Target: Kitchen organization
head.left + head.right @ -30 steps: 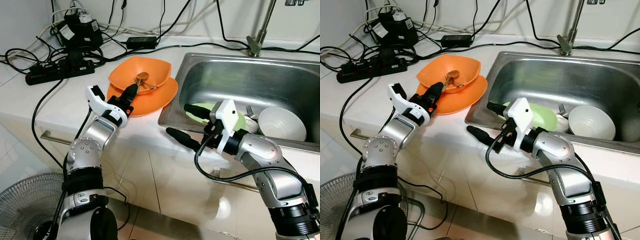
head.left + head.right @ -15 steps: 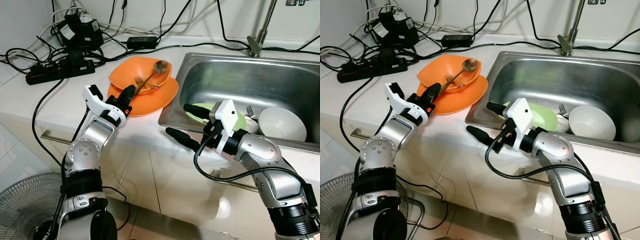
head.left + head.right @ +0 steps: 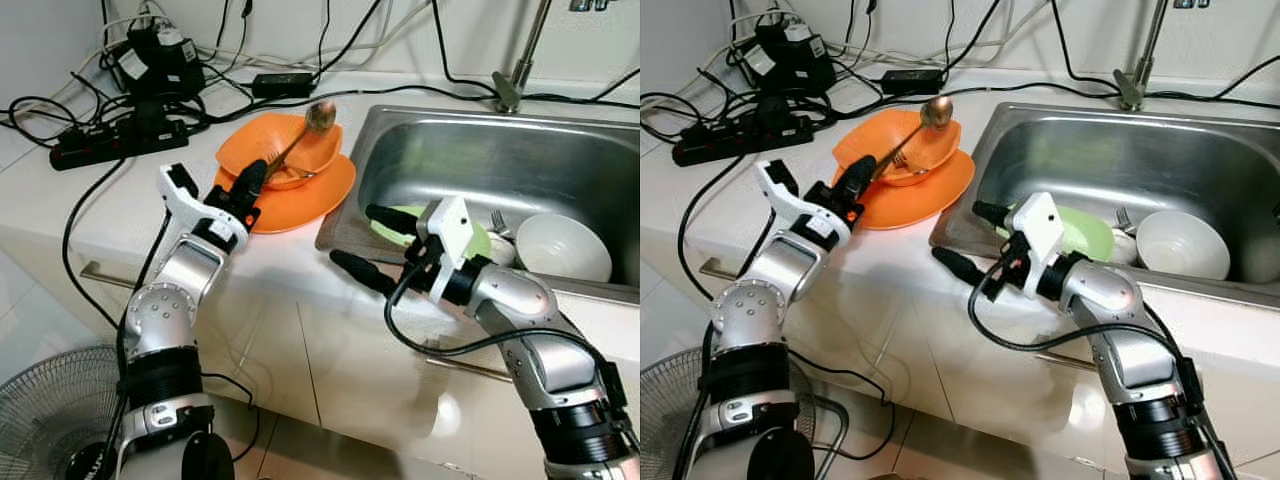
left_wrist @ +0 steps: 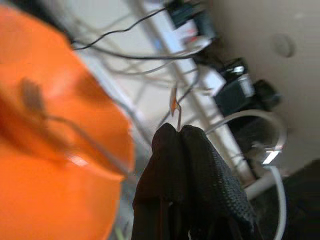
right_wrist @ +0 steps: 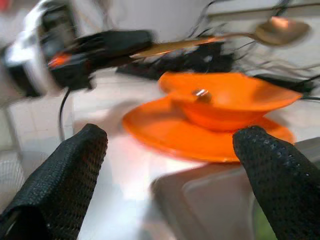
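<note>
One long brass-coloured spoon [image 3: 300, 137] clenched in the left end effector [image 3: 251, 181] is lifted over the orange square bowl [image 3: 283, 152], while the right end effector [image 3: 372, 243] hangs spread wide and empty at the steel sink's [image 3: 560, 143] front rim, white bowl [image 3: 563, 249] and green plate [image 3: 478, 241] not yet sorted.

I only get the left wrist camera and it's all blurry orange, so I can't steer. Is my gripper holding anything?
Observer: Yes. The left gripper is shut on a spoon, which slants up over the orange bowl.
Operator: What's the bowl sitting on?
Observer: An orange plate on the counter, beside the sink.
Operator: And my other arm?
Observer: The right gripper is open at the sink's front corner, near a green plate.
</note>
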`<state>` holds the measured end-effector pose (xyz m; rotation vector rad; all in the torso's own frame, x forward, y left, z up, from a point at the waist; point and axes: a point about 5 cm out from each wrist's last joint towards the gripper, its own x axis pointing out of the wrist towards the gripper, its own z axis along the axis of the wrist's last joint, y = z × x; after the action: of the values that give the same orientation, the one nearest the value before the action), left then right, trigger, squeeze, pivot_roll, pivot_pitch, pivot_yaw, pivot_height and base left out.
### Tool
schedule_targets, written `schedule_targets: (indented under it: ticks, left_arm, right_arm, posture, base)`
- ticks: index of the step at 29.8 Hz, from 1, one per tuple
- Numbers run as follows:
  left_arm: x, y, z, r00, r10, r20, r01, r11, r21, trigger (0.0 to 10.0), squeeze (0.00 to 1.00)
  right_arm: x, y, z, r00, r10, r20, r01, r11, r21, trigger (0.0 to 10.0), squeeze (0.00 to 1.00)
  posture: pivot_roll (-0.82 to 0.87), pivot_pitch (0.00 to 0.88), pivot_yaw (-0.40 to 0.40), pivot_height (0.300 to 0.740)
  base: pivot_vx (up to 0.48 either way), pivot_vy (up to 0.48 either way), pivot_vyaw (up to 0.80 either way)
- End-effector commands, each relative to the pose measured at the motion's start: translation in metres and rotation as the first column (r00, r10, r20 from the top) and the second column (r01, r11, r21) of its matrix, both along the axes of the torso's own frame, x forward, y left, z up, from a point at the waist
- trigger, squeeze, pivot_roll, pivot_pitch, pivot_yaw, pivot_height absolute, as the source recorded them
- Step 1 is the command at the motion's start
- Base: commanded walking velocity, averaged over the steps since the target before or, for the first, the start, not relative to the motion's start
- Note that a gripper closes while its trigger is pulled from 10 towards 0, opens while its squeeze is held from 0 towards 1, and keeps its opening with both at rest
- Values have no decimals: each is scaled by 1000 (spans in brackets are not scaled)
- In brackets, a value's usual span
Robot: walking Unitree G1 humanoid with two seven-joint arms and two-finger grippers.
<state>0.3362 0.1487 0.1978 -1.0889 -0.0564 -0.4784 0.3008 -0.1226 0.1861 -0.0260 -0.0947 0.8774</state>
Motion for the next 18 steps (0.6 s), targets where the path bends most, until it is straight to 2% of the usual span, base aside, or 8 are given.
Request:
schedule_targets:
  ticks: [1,2,3,6,8,9,11,18]
  left_arm:
    - [-4,1,10,998,-30,63,30,1000,3,0,0]
    - [-6,-1,13,995,-47,84,47,999,-7,0,0]
    - [-10,-8,19,988,-98,120,101,995,-19,0,0]
    - [-15,-15,20,978,-160,136,164,986,-19,0,0]
    - [-16,-18,19,973,-184,138,188,982,-18,0,0]
    - [-23,-28,16,952,-270,141,273,962,-3,0,0]
    - [-27,-33,15,939,-312,146,315,949,3,0,0]
    - [-28,-37,15,929,-341,142,346,938,-8,0,0]
  right_arm:
    - [6,-3,5,999,-35,-27,37,997,62,10000,525]
    - [9,-4,7,997,-55,-45,59,994,95,10000,525]
    - [16,-6,12,992,-75,-100,93,976,194,10000,102]
    - [21,-6,19,986,-68,-151,110,950,293,10000,0]
    - [23,-6,23,983,-59,-172,114,935,335,10000,0]
    - [30,-7,33,971,-20,-237,132,875,465,10000,0]
    - [34,-8,39,964,2,-267,146,834,532,10000,0]
    - [34,-8,43,952,72,-297,125,793,596,10000,0]
  posture:
    - [-77,10,123,740]
    - [-77,10,123,740]
    - [-75,9,123,740]
    - [-74,9,123,740]
    - [-74,9,123,740]
    - [-74,5,127,740]
    - [-74,5,127,740]
    - [-75,3,128,740]
  base:
    - [0,0,0]
    - [0,0,0]
    - [0,0,0]
    - [0,0,0]
    - [0,0,0]
    - [0,0,0]
    - [0,0,0]
    - [0,0,0]
